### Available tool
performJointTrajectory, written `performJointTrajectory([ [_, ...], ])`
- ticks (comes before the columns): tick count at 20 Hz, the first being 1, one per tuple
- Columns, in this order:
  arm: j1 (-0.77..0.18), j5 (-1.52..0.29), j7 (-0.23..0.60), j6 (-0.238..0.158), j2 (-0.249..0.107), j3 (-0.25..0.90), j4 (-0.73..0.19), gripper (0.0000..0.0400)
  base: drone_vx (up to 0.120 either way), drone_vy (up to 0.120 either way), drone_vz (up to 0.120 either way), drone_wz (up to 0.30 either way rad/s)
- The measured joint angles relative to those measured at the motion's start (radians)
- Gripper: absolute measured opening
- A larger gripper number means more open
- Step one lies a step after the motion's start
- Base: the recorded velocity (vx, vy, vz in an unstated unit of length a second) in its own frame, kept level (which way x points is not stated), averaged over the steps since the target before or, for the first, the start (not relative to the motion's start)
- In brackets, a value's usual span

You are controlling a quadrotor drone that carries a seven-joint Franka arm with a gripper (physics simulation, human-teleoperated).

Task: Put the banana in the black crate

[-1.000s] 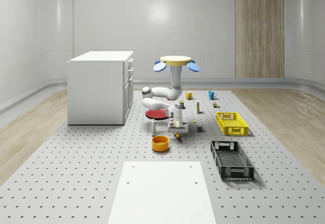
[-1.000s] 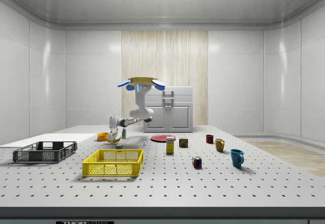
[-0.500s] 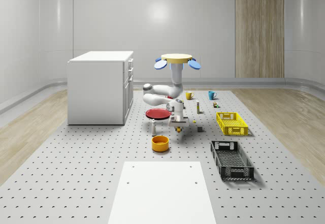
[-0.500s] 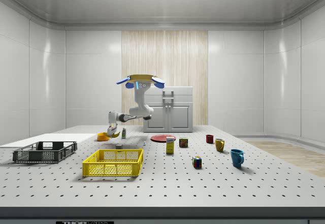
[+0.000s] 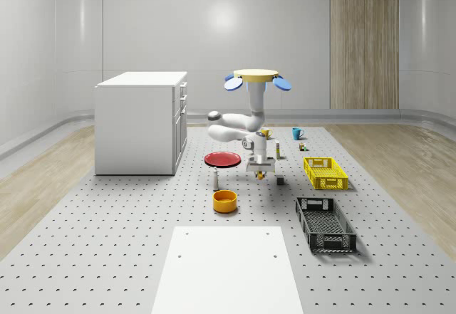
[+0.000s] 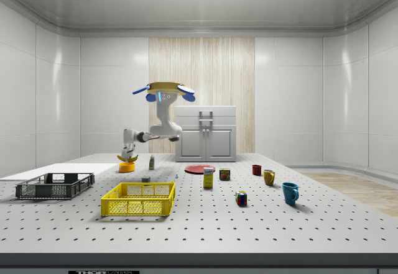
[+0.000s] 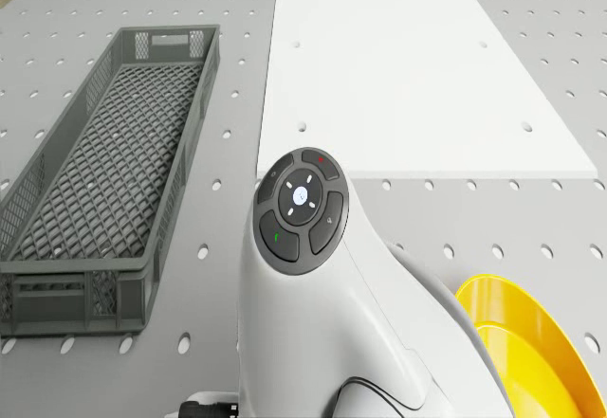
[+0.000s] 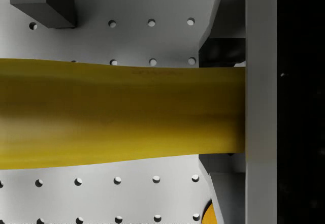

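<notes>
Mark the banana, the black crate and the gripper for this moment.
banana (image 8: 122,115): wrist view, middle of its yellow body.
black crate (image 5: 325,223): whole-scene view, its mesh floor.
gripper (image 5: 261,174): whole-scene view, between the fingertips, shut on the banana.

Drone (image 6: 163,91) hovering above the table (image 6: 249,224), gripper (image 6: 127,156) holding the banana (image 6: 127,159) just over the orange bowl (image 6: 127,167).

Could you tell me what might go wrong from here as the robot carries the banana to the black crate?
The gripper holds the banana in the air, short of the black crate; a loose grip could drop it onto the table. The crate is narrow, so a poorly lined-up release might miss it. The yellow crate nearby could be mistaken for the target.
</notes>
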Motion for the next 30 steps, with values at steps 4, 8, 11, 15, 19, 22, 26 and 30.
performJointTrajectory([
  [4,0.0,0.003,0.001,0.001,-0.002,0.002,0.0,0.0201,0.12,0.12,0.08,0.0],
  [8,-0.001,0.004,0.001,0.002,-0.004,0.004,0.0,0.0201,0.12,0.12,0.0,0.0],
  [11,-0.001,0.005,0.002,0.004,-0.005,0.004,0.0,0.0201,0.12,0.12,0.0,0.0],
  [15,-0.002,0.006,0.002,0.005,-0.007,0.004,0.0,0.0201,0.12,0.12,0.0,0.0],
  [19,-0.002,0.007,0.002,0.006,-0.008,0.005,0.0,0.0201,0.12,0.12,0.0,0.0],
  [22,-0.002,0.007,0.002,0.007,-0.009,0.005,0.0,0.0201,0.12,0.12,0.0,0.0],
  [26,-0.003,0.008,0.003,0.009,-0.011,0.005,0.0,0.0201,0.12,0.12,0.0,0.0],
  [30,-0.003,0.008,0.003,0.01,-0.012,0.005,0.0,0.0201,0.12,0.12,0.0,0.0],
])
